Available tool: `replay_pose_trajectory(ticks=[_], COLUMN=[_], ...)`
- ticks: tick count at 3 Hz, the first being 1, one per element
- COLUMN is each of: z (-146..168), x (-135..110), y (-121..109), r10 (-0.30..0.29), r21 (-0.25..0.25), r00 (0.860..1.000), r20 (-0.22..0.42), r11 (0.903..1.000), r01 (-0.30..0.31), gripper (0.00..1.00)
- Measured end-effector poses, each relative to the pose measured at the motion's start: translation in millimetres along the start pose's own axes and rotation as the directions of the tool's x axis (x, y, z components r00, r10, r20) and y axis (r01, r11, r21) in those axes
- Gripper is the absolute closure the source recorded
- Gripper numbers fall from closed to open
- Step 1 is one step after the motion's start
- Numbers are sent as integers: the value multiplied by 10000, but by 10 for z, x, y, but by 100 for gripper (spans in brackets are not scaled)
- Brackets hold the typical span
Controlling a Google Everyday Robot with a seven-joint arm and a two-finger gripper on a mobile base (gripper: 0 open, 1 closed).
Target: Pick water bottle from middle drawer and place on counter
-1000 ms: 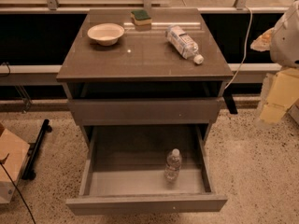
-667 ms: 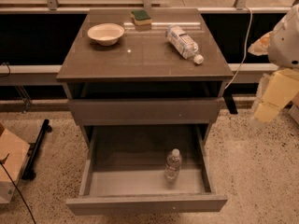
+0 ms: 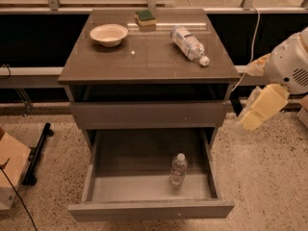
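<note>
The water bottle [image 3: 178, 170] is small and clear with a white cap. It stands upright on the pale floor of the pulled-out middle drawer [image 3: 149, 208], right of centre. The counter [image 3: 149, 59] is the glossy brown top slab above it. My gripper [image 3: 250, 121] is the pale end of the arm at the right. It hangs in the air beside the cabinet's right side, at the height of the shut drawer front, above and to the right of the bottle. It holds nothing that I can see.
On the counter are a white bowl [image 3: 109, 34], a green sponge [image 3: 145, 17] and a bigger labelled bottle [image 3: 189, 43] lying on its side. A shut drawer front [image 3: 149, 113] sits above the open drawer. A cardboard box [image 3: 9, 170] stands on the floor at the left.
The arm's pale end has moved left and slightly down, closer to the cabinet's right side. The bottle and the drawer have not moved.
</note>
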State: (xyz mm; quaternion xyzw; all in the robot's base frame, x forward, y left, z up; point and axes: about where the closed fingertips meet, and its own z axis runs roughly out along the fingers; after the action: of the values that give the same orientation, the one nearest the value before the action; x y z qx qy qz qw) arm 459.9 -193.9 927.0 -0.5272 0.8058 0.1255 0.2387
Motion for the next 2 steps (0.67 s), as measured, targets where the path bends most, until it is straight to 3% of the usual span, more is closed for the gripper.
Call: replay_pose_trajectory(ticks=[1,2], z=[265,377], x=[-95,-104], y=[-85,-8], r10=[-236,-351], r21=[459,431], r00=[9928,9937], r20=[1172,1065], r11=[9988,9986], r01=[183,307], gripper=[0,0])
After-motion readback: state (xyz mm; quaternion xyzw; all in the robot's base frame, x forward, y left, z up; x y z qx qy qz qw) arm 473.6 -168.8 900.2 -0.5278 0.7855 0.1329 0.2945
